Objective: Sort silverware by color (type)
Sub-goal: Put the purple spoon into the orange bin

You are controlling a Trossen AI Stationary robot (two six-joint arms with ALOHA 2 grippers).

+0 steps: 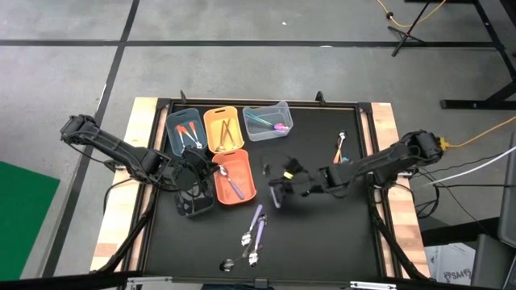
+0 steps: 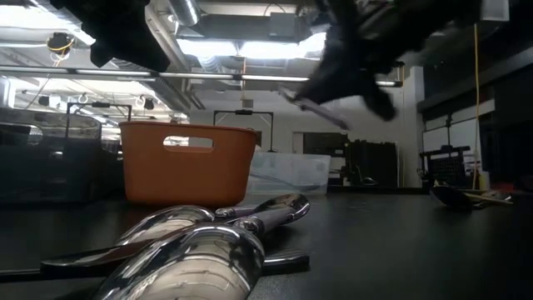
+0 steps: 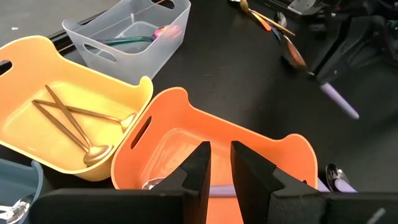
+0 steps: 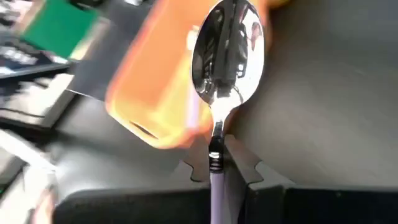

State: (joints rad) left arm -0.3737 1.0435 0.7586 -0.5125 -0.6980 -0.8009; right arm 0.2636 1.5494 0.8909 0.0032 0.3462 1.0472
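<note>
Right of the orange bin [image 1: 234, 179], a light, stiff, slippery spoon [image 4: 225, 53] is clamped by its purple handle in the right gripper [image 4: 217, 163].

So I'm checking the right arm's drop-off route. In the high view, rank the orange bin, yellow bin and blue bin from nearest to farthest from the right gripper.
Right gripper is shut on a purple-handled spoon at mid-table.
1. Orange bin: just toward the left arm from it.
2. Yellow bin: back row, middle.
3. Blue bin: back row, farthest toward the left arm.
</note>
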